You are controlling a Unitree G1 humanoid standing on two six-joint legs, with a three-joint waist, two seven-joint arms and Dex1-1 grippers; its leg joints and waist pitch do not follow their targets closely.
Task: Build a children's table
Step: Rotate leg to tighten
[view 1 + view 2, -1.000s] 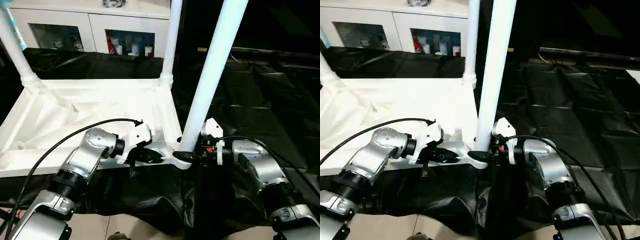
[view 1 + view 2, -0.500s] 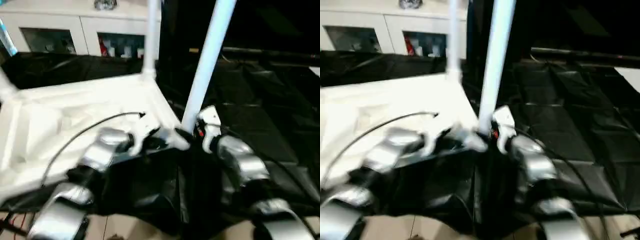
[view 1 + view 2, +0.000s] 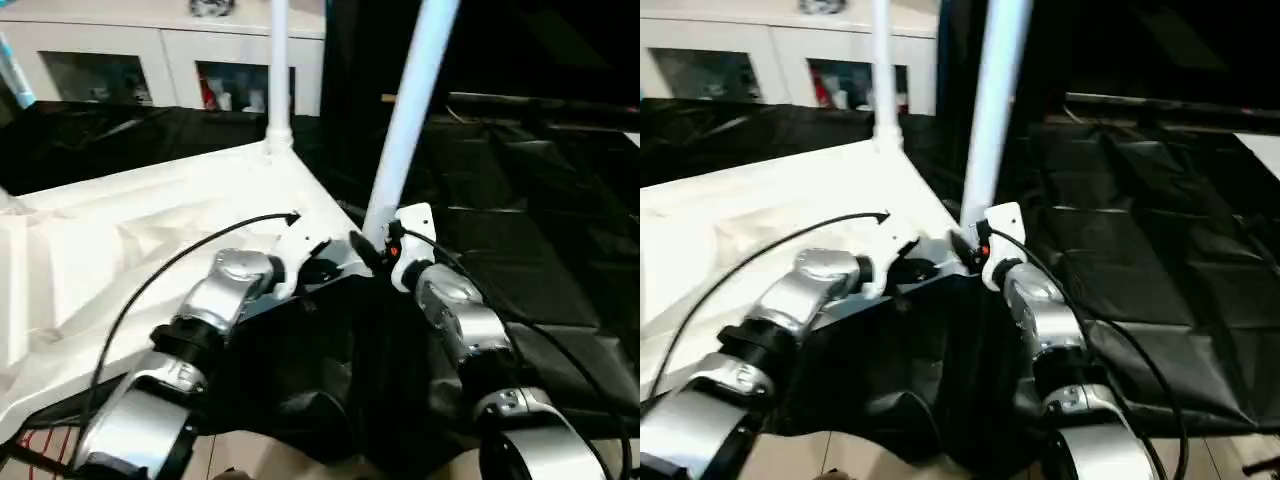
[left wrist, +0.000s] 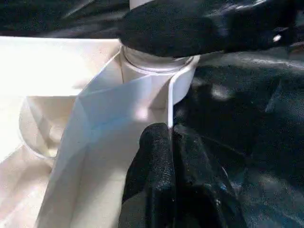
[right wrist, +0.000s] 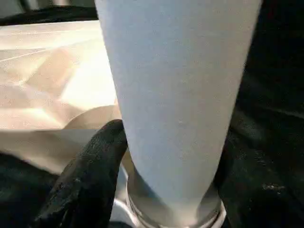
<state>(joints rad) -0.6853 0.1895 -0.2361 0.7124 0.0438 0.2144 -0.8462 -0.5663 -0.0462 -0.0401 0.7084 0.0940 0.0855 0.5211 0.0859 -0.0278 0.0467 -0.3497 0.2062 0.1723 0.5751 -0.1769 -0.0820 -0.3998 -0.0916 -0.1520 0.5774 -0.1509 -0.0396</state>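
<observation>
**Left eye view: inverted tabletop, both grippers at its near corner**

Your inventory, running from your robot's left to its right:

1. Tabletop — white plastic, lying underside up on black sheeting; ribbed panels face the camera. It spreads away to the left of both sets of jaws.

2. Far leg — white, round, standing upright from the far corner socket, well beyond the jaws.

3. Left gripper — your left wrist view shows its two black fingers pressed together on the thin upright rim wall of the tabletop, just beside the corner socket. Jaws closed, pinching that rim.

4. Near leg — white, tapered, rising out of the near corner socket. It leans slightly to the right in the head views. It stands directly between the right jaws and just beyond the left ones.

5. Right gripper — in your right wrist view one black finger lies against the base of the near leg, just above the socket collar. Jaws set around that leg, gripping it low down.

6. White cabinet — glass doors, against the back wall, well apart from both grippers.
</observation>
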